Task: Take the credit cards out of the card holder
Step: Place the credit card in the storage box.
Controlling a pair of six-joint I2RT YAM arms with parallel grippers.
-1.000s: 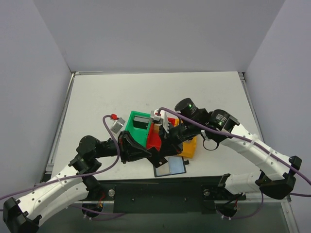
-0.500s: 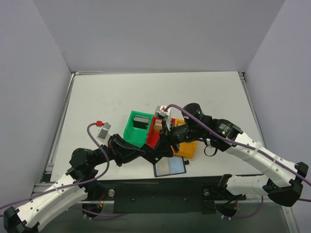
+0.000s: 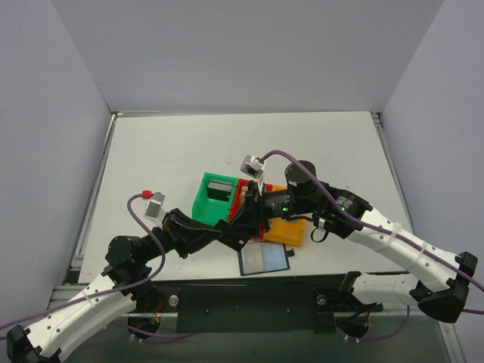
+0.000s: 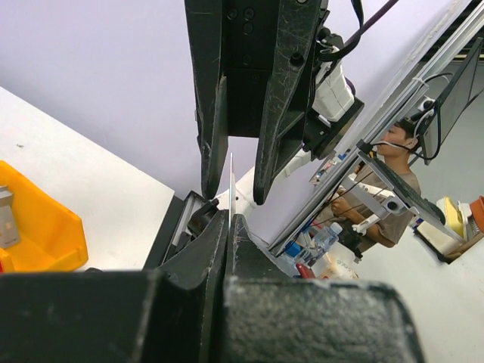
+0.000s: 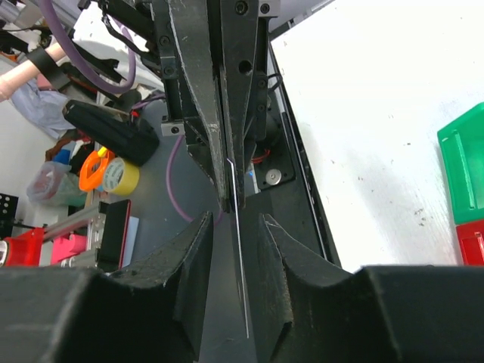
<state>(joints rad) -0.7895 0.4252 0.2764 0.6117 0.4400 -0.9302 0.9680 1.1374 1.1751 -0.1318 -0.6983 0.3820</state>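
Left hand (image 4: 229,227) back — card (image 4: 231,180) pinched, holder (image 3: 203,203) near

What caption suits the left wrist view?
Left gripper pinches a credit card edge-on; open right gripper straddles it.

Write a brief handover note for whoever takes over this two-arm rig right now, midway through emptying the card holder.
Left pincer: shut on a thin card.
Right pincer: open, straddling that card, not closed on it.
Card holder: on the table; it lies open in front of the bins.
Done: one card is out of the holder, in the left pincer.
Left: finish the handover or set the held card down, then empty the holder.
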